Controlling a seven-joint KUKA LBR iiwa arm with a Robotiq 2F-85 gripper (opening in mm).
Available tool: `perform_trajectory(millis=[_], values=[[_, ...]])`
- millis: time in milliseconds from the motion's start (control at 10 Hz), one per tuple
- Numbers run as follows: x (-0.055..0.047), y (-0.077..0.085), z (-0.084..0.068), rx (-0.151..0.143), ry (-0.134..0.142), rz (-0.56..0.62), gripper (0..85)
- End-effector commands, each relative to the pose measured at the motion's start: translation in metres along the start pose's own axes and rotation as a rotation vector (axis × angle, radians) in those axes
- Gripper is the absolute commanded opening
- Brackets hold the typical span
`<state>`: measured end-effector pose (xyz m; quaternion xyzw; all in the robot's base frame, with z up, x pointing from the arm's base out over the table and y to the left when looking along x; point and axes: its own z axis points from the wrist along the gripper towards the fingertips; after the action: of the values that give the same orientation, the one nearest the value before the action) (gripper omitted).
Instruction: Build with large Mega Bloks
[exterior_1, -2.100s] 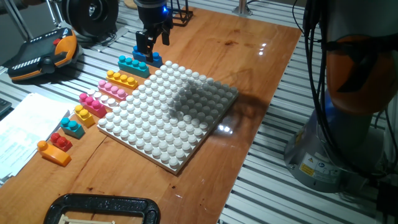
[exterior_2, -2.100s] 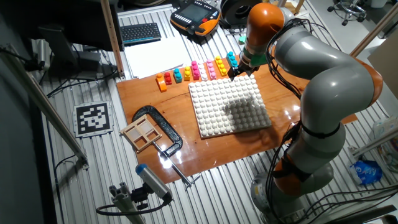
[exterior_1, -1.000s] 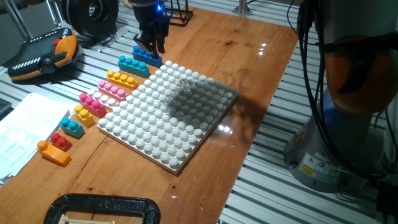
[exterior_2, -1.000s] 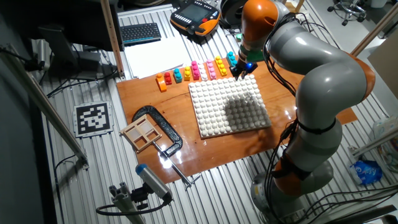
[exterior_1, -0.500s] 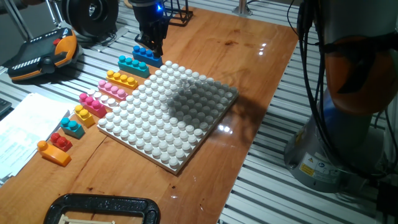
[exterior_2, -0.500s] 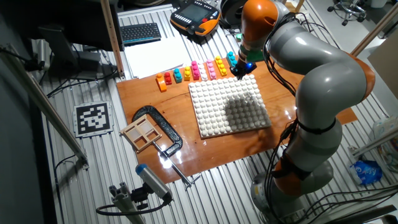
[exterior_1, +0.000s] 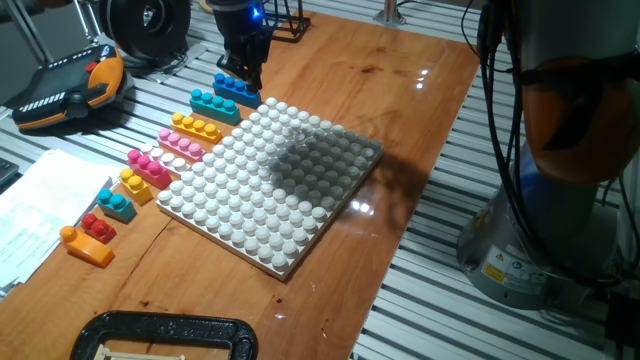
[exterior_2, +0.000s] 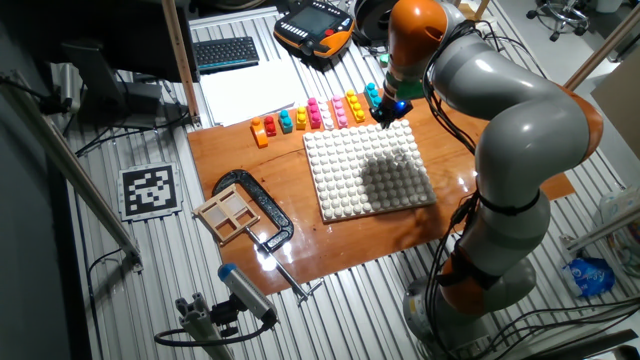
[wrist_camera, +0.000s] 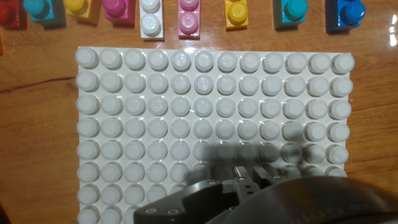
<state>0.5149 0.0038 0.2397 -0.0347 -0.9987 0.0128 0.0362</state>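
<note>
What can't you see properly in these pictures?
1. One fixed view: whether the end effector grips the dark blue brick. Its dark fingers hide the contact.
2. Hand view: the row of bricks is cut off by the top edge.
3. Hand view: a grey housing covers the lower rows of the white baseplate.

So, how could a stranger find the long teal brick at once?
Find the big square white studded baseplate; a row of coloured plastic bricks runs along one edge. The long teal plastic brick lies second from the end under the robot's jaws, between a dark blue brick and a yellow one. The other teal brick is shorter.
</note>
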Motion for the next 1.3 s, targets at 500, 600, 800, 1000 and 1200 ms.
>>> perform_trajectory(millis=[500,600,800,1000,1200], values=[[-0.003,-0.002,0.002,-0.003,-0.004,0.001,17.0],[-0.007,-0.006,0.004,-0.004,0.002,-0.007,17.0],[-0.012,-0.012,0.007,-0.007,0.004,-0.013,17.0],[-0.013,-0.013,0.009,-0.008,0.011,-0.007,17.0],[-0.015,-0.014,0.010,-0.009,0.018,0.002,17.0]])
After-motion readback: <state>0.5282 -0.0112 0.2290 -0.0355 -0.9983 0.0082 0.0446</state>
